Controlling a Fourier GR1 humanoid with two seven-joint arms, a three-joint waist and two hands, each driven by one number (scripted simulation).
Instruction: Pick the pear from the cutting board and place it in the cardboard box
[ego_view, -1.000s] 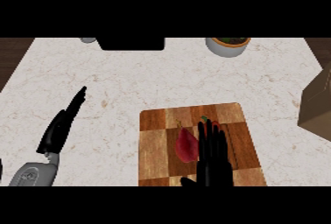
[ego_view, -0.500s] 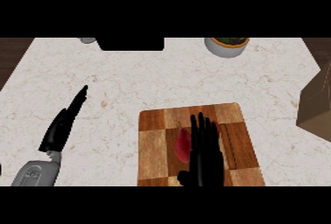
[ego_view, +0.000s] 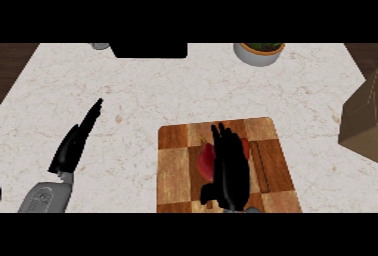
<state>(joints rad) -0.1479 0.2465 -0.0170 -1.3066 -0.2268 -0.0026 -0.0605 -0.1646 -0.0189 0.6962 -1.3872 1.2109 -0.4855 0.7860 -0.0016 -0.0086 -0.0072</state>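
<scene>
Right hand (ego_view: 229, 167) lies over the pear (ego_view: 207, 157) on the cutting board (ego_view: 177, 165) — fingers straight, nothing held. Pear: likely smooth, rollable (grasp its wider body). Left hand (ego_view: 74, 147) rests open.

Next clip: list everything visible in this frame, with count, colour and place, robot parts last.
counter: one, pale speckled stone, fills the view
cutting board: one, brown checkered wood, lower centre-right
pear: one, red, on the board, partly covered by the right hand
cardboard box: one, brown, right edge
pot: one, grey with greenery, far edge, right of centre
dark object: one, black, far edge, centre
small grey object: one, far edge, left
left hand: one, black, fingers straight, over the counter at left
right hand: one, black, fingers straight, over the pear
</scene>
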